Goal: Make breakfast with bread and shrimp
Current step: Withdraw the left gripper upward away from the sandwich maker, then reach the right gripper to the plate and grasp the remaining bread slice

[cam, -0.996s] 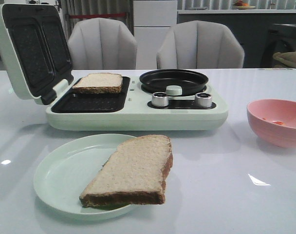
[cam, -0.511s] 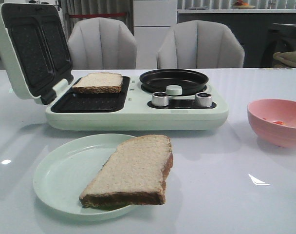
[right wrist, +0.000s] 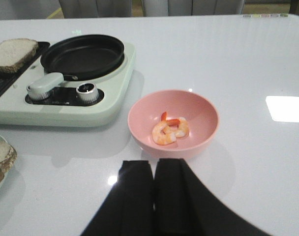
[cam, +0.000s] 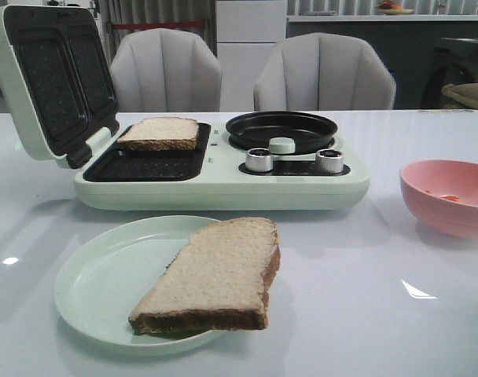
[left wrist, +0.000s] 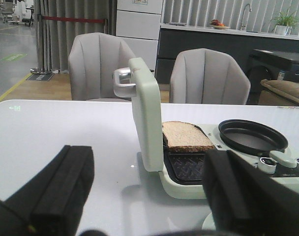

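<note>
One slice of bread (cam: 159,133) lies on the far half of the open sandwich maker's grill plate (cam: 145,166); it also shows in the left wrist view (left wrist: 186,137). A second slice of bread (cam: 214,273) rests on the pale green plate (cam: 97,279), overhanging its rim. The curled orange shrimp (right wrist: 170,130) lies in the pink bowl (right wrist: 198,110), seen in the front view as a red speck (cam: 450,198). My left gripper (left wrist: 147,189) is open and empty, near the maker's raised lid (left wrist: 145,115). My right gripper (right wrist: 154,169) is shut and empty, just short of the bowl.
The pale green breakfast maker (cam: 223,188) carries a round black pan (cam: 281,129) and two metal knobs (cam: 259,160). Two grey chairs (cam: 324,75) stand behind the white table (cam: 365,314). A bright glare patch (right wrist: 285,108) lies on the table beside the bowl.
</note>
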`<state>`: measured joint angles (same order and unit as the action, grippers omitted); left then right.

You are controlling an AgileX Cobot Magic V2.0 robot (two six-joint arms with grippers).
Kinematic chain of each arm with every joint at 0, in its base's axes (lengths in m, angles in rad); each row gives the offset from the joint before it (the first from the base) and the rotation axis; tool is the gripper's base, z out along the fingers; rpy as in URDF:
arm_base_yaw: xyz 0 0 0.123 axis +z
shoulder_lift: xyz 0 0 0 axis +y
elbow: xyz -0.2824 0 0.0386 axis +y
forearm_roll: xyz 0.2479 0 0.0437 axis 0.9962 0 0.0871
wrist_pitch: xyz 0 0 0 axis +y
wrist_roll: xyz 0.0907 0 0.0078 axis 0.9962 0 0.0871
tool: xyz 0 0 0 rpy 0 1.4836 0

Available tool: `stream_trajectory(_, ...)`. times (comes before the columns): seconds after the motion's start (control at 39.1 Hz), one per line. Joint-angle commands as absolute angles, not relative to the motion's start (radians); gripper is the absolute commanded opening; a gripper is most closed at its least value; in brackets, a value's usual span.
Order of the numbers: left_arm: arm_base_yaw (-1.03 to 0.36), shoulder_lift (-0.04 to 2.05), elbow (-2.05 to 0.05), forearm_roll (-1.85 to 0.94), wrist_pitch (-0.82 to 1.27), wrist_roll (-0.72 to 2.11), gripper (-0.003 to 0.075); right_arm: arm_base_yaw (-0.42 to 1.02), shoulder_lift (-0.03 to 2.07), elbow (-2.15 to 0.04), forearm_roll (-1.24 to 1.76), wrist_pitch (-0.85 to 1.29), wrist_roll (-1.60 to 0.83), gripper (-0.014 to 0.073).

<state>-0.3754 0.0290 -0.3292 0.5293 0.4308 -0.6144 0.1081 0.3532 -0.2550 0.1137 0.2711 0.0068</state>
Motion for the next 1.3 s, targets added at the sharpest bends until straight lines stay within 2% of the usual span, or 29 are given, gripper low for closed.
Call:
stream_trajectory(0.0,-0.38,0.041,-0.354,0.542,0.364,-0.626,0.0511,0.105,0.398,-0.294,0.132,0.201,0.006,0.0135)
stream_trajectory(0.13,-0.38,0.041,-0.354,0.542,0.364,-0.626,0.0511,0.105,0.433,-0.3,0.172,0.201,0.006,0.0137)
stream_trajectory(0.18,-0.38,0.041,-0.354,0.542,0.364,-0.626,0.0511,0.105,0.452,-0.311,0.192,0.208,0.006,0.0162)
stream_trajectory(0.38,-0.38,0.041,-0.354,0.542,0.364,-0.626,0.0511,0.106,0.581,-0.412,0.316,0.282,0.006,0.0415)
stream_trajectory(0.46,-0.38,0.041,-0.354,0.542,0.364,-0.626,0.0511,0.106,0.649,-0.449,0.377,0.31,0.0,0.0458)
stream_trajectory(0.79,-0.38,0.041,-0.354,0.542,0.364,-0.626,0.0511,0.106,0.998,-0.58,0.713,0.458,-0.052,0.0458)
stream_trajectory(1.15,-0.38,0.041,-0.354,0.542,0.364,-0.626,0.0511,0.111,1.299,-0.639,1.477,0.614,-0.687,0.0458)
stream_trajectory(1.28,-0.38,0.041,-0.354,0.542,0.364,-0.626,0.0511,0.163,1.393,-0.639,1.624,0.636,-0.846,0.0458)
